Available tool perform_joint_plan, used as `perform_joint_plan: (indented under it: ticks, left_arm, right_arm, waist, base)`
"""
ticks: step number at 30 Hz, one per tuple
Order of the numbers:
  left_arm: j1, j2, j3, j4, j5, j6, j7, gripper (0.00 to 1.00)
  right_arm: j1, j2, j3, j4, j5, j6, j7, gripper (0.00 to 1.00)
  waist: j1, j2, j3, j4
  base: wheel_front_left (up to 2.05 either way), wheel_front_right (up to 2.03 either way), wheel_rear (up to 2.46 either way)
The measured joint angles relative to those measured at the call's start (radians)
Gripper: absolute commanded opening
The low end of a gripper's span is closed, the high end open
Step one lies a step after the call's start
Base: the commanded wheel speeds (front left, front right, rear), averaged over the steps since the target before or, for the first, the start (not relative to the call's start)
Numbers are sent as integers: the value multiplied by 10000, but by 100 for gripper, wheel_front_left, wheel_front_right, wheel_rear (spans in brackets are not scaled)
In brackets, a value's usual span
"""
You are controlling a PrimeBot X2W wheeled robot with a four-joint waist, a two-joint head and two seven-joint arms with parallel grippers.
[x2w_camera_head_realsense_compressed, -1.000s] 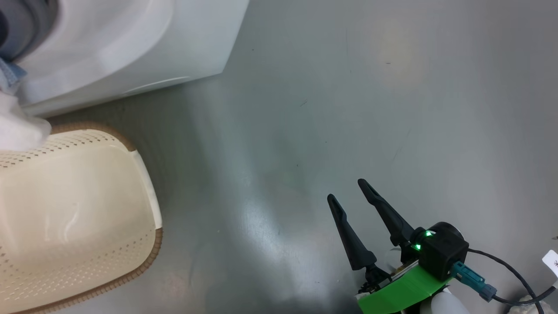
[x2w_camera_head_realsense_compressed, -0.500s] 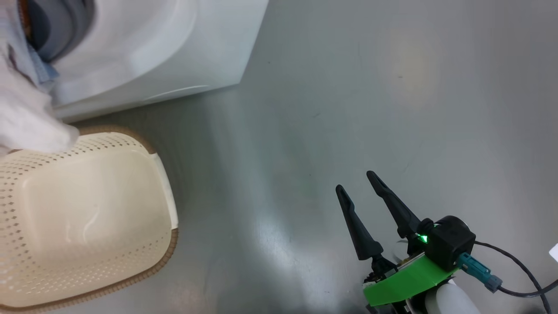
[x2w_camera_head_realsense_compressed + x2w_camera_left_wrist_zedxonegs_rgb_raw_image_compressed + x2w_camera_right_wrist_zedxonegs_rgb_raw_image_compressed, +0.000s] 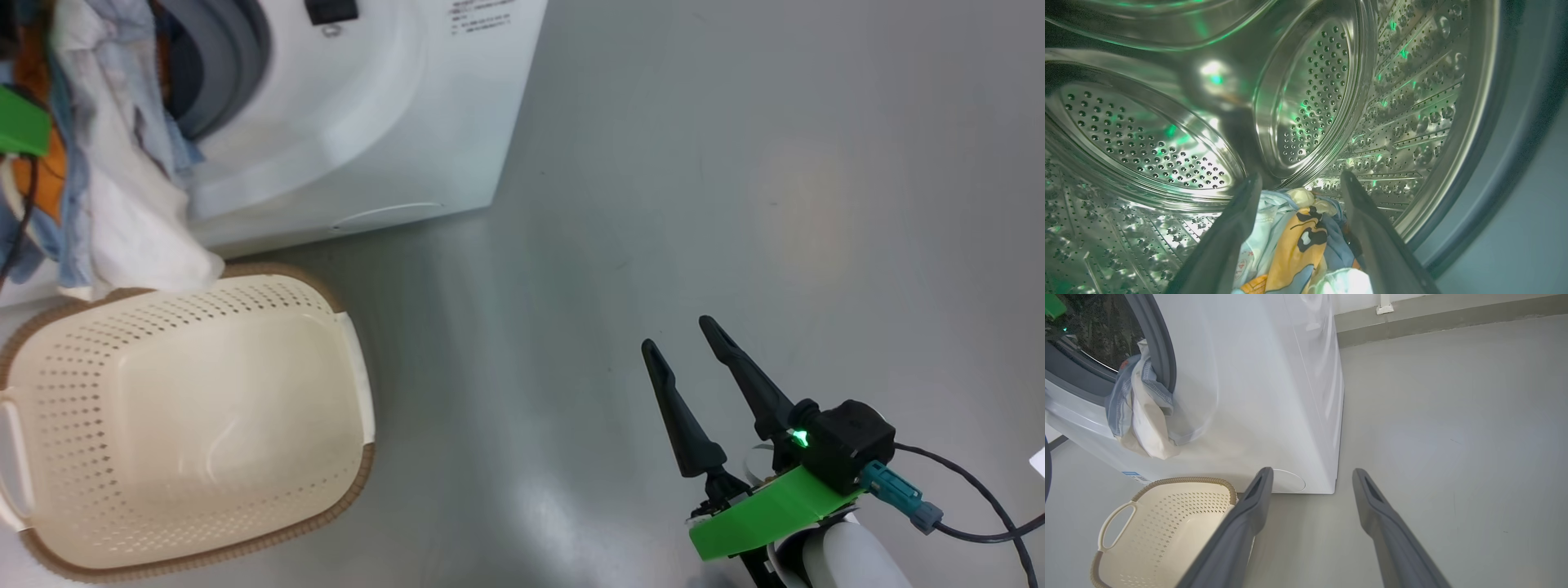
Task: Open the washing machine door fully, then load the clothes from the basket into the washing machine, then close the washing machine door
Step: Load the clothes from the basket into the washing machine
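Observation:
The white washing machine (image 3: pixel 392 122) stands at the upper left with its opening uncovered; the washing machine door is out of view. Light blue and white clothes (image 3: pixel 122 180) hang out of the opening over the grey gasket (image 3: pixel 1163 355), down to the rim of the cream basket (image 3: pixel 351 359), which holds nothing. My left gripper (image 3: pixel 1300 179) is inside the steel drum (image 3: pixel 1310 94), open, with printed blue and orange clothes (image 3: pixel 1298 241) lying loose between its fingers. My right gripper (image 3: pixel 682 335) hovers open over the grey floor, right of the basket, holding nothing.
Bare grey floor (image 3: pixel 735 163) stretches to the right of the machine. A round white flap (image 3: pixel 1288 482) and a blue label (image 3: pixel 1131 473) sit low on the machine's front. A wall base (image 3: pixel 1433 322) runs behind it. A cable (image 3: pixel 971 506) trails from my right wrist.
The head camera has swung, bringing more of the machine, the hanging clothes and the whole basket into view. My right gripper stays open and about where it was.

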Motion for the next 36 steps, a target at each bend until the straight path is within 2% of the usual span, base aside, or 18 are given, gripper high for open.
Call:
perform_joint_plan:
  ticks: [12, 36]
  left_arm:
    - [1589, -405, 884, -777, 38, 0, 0, 100]
    - [6203, -1308, 3026, -3956, 796, 0, 2, 100]
  right_arm:
    - [-4, -6, -188, 232, -4, 0, 2, 100]
    - [162, -13, -316, 351, -2, 0, 2, 100]
  waist:
    - [-1, 0, -696, 423]
    - [0, 0, -1389, 771]
  base:
    - [0, 0, 0]
    - [0, 0, 0]
